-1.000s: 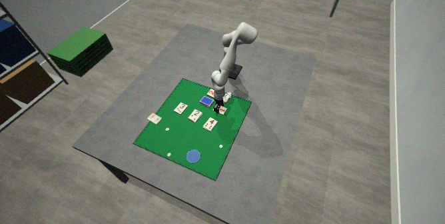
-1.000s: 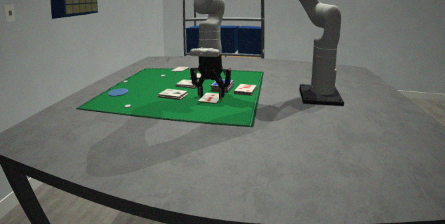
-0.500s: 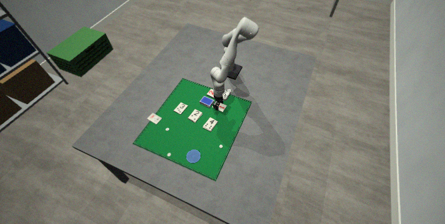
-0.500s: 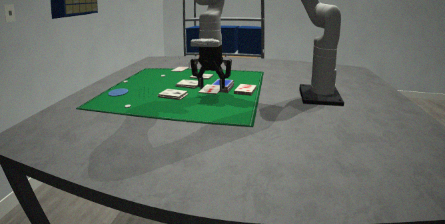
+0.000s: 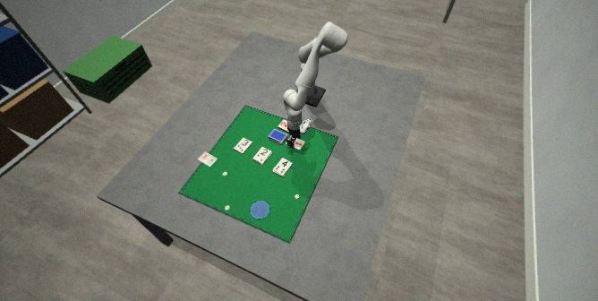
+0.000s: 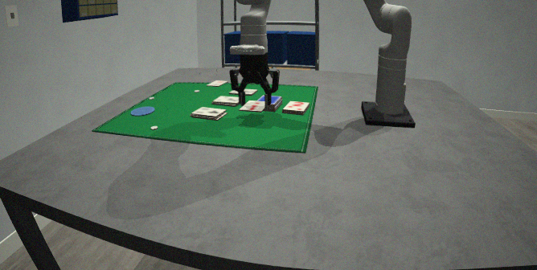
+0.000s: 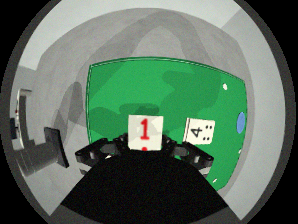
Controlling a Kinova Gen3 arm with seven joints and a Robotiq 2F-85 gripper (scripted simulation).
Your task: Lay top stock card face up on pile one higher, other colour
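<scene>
Exterior view: gripper [image 5: 292, 141] [image 6: 255, 104] [image 7: 144, 138] is grasping the face-up red 1 [image 5: 299, 143] [image 6: 252, 107] [image 7: 145, 131] by its edges, apparently lifting it clear of the mat [image 5: 243, 188] [image 6: 193, 132] [image 7: 125, 85]; transfer is presumably starting, calling for level carriage leftward to the black 2 pile [image 5: 262, 155] [image 6: 226, 100].

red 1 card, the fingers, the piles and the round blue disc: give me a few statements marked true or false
1. The red 1 card is face up between the fingers. True.
2. The red 1 card already rests on the black 2 pile. False: it is held above the green mat, off that pile.
3. The face-down stock has a blue top. True.
4. The black 4 pile lies off the mat. False: it is on it.
5. The blue disc lies under the stock. False: it lies apart, towards the mat's far side from the robot's base.
</scene>
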